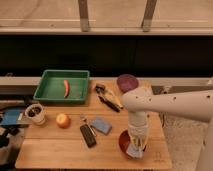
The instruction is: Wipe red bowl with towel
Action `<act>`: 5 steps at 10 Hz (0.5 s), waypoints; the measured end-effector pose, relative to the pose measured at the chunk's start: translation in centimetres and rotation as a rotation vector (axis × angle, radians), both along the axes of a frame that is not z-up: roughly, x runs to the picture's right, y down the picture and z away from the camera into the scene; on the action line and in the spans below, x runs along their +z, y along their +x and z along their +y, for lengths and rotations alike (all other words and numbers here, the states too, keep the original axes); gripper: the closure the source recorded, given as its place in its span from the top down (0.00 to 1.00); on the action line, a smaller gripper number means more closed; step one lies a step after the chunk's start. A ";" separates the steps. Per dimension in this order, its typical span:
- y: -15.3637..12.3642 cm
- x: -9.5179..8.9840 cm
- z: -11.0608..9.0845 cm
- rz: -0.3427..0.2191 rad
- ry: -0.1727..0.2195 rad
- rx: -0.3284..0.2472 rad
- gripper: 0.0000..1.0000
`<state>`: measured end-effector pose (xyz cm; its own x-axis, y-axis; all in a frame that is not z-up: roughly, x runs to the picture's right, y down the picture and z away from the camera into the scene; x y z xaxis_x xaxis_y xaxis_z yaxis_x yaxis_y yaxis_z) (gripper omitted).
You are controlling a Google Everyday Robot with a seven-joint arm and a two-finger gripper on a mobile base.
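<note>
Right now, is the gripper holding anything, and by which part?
The gripper, down over the round reddish-brown bowl, is shut on the small pale grey-blue cloth towel, apparently by its upper end.

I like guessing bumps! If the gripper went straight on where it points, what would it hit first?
Probably the red bowl: the gripper hangs right above it, pointing down, shut on the towel, so the towel would press in first.
</note>
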<state>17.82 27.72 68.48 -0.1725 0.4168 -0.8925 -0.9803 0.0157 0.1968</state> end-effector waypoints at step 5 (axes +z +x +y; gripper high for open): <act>1.2 3.4 -3.7 0.057 -0.004 0.003 0.00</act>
